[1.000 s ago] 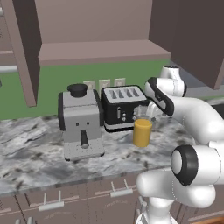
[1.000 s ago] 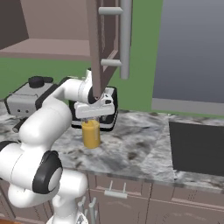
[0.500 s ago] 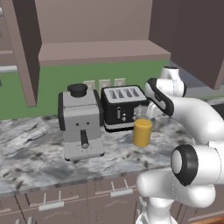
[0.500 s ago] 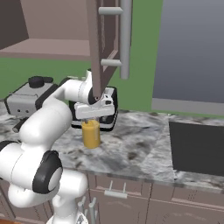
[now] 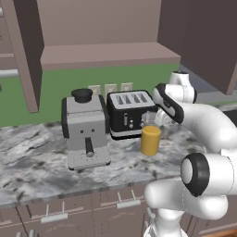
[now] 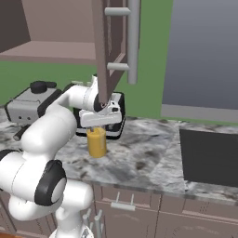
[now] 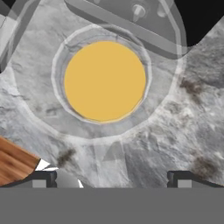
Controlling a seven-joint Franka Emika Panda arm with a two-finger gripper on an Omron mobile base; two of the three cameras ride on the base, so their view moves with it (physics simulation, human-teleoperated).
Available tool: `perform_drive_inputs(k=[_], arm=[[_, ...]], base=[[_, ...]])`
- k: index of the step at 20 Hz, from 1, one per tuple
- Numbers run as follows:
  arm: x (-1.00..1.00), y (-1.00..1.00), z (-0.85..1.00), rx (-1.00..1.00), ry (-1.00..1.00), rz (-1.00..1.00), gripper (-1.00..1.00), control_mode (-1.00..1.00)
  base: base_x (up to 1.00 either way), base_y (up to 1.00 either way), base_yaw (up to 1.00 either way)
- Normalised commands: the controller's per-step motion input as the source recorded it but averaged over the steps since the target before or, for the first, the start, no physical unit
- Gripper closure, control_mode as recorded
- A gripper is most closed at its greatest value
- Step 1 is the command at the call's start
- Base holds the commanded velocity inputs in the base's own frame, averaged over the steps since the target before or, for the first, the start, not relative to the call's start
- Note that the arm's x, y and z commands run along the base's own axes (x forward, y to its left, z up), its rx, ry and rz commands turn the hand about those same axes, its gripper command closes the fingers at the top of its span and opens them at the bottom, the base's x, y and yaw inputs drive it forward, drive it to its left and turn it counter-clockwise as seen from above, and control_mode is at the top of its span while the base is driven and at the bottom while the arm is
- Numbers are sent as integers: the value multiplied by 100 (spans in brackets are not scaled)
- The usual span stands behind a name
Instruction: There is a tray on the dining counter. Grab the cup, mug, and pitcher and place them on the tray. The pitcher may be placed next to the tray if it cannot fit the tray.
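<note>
The pitcher (image 5: pixel 150 140) is a yellow-orange cylinder standing upright on the marbled countertop (image 5: pixel 37 162), just in front of the toaster. My gripper (image 5: pixel 155 121) hangs beside its clear upper part, open, with the pitcher's handle between its fingers. From the right base view the gripper (image 6: pixel 96 128) sits beside the pitcher's upper part. The hand view looks straight down into the pitcher (image 7: pixel 105 81), a round orange disc inside a pale rim, ahead of the gripper (image 7: pixel 113 178). The cup, mug, tray and dining counter are out of view.
A black toaster (image 5: pixel 129 113) stands right behind the pitcher, and a grey coffee machine (image 5: pixel 85 127) is to its left. An open brown cabinet door (image 6: pixel 104 46) hangs above the hand. A dark cooktop (image 6: pixel 209 158) lies at the right of the countertop.
</note>
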Motion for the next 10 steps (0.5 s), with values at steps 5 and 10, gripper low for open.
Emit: perform_drive_inputs(k=[5, 10], arm=[[0, 0, -6, 0, 0, 0, -100, -100], [0, 0, -6, 0, 0, 0, -100, -100]], base=[[0, 0, 0], [0, 0, 0]])
